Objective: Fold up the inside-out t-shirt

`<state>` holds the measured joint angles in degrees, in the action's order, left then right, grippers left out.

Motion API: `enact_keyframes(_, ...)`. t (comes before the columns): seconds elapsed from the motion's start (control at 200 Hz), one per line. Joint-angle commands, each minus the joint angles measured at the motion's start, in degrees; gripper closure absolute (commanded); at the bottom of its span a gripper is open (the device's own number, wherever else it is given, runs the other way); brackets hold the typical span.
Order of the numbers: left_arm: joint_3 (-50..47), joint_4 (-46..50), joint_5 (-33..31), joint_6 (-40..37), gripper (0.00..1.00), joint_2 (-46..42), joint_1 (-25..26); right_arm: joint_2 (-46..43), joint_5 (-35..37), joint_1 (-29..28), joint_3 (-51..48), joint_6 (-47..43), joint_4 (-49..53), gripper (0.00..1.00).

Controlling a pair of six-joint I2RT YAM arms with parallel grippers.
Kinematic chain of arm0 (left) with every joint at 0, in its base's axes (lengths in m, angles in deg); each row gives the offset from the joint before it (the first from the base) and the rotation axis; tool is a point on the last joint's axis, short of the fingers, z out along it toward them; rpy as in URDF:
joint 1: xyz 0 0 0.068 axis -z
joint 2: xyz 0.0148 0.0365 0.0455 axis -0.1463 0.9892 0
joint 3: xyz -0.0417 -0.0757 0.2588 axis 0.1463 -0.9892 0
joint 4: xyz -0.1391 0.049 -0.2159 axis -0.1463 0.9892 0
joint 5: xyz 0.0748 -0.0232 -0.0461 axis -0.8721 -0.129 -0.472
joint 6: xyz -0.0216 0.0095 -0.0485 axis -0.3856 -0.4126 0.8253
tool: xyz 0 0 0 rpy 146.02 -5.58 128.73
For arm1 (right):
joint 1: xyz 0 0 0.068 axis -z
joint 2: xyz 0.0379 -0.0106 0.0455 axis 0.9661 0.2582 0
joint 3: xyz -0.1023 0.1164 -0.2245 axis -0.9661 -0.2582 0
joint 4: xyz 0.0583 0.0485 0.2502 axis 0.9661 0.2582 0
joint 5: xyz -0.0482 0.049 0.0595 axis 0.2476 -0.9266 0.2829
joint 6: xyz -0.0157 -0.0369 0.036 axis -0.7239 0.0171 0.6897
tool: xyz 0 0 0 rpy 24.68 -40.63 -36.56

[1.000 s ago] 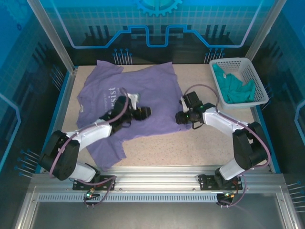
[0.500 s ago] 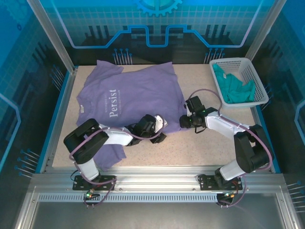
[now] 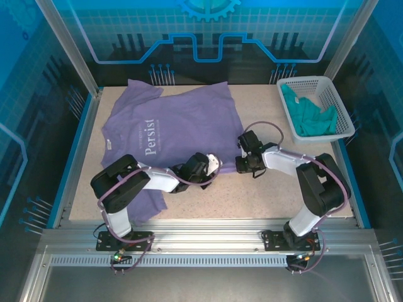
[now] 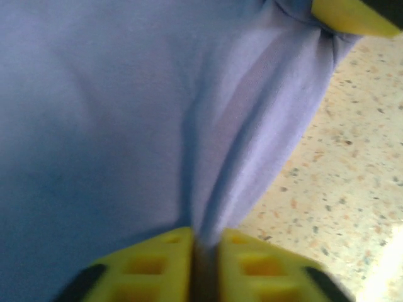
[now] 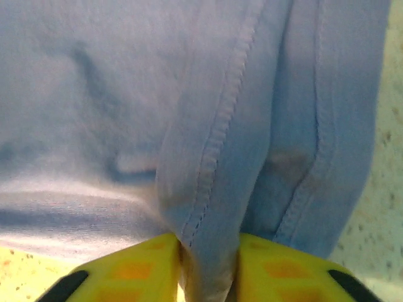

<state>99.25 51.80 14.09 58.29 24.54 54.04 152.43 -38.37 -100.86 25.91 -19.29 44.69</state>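
Left gripper (image 4: 203,244): 2 yellow fingers clamped tight on a raised fold of the lavender-purple soft-fabric short-sleeved t-shirt (image 4: 126,113). The fabric pulls up into a ridge from the pinch. Speckled beige table (image 4: 352,176) is bare just to the right of it.

Right gripper (image 5: 208,255): 2 yellow fingers closed on a bunched bit of the t-shirt (image 5: 94,94) edge. 2 stitched seam lines run up from the grip.

Top view: left gripper (image 3: 206,165) and right gripper (image 3: 242,165) sit low and near each other, both at the near-right edge of the t-shirt (image 3: 182,119).

1 t-shirt, spread mostly flat over the left and centre of the table (image 3: 264,195). White "Persist" print (image 3: 149,136) faces up. One flap lies by the left arm's elbow, near the front edge.

1 white plastic mesh basket (image 3: 305,80) at the far-right corner, well apart from the t-shirt, with 1 crumpled teal-green garment (image 3: 308,116) inside.
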Motion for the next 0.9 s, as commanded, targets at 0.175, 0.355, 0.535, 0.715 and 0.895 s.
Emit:
enact_keyframes(0.175, -3.11, 12.72, 1.73, 6.53, 1.00, -7.82, -1.77, -0.37, -18.23, 3.27, 4.67, -0.07, -0.82, 0.89)
enact_keyframes(0.355, -5.13, 16.35, 11.51, 10.19, 1.00, -12.62, -5.74, 6.72, -27.08, 10.10, 9.44, 1.36, -1.01, 0.86)
enact_keyframes(0.535, -3.82, 17.33, 16.28, 12.07, 1.00, -13.96, -7.74, 6.71, -16.20, 8.53, 12.06, -1.20, 4.27, 0.74)
enact_keyframes(0.715, -2.95, 16.87, 19.01, 13.32, 1.00, -13.01, -8.86, -1.45, -5.26, 1.13, 6.03, -3.61, 4.92, 0.61)
enact_keyframes(0.895, -2.73, 16.54, 19.93, 14.32, 1.00, -12.79, -9.59, -6.61, 6.03, -7.16, 1.35, -0.97, 6.64, 0.52)
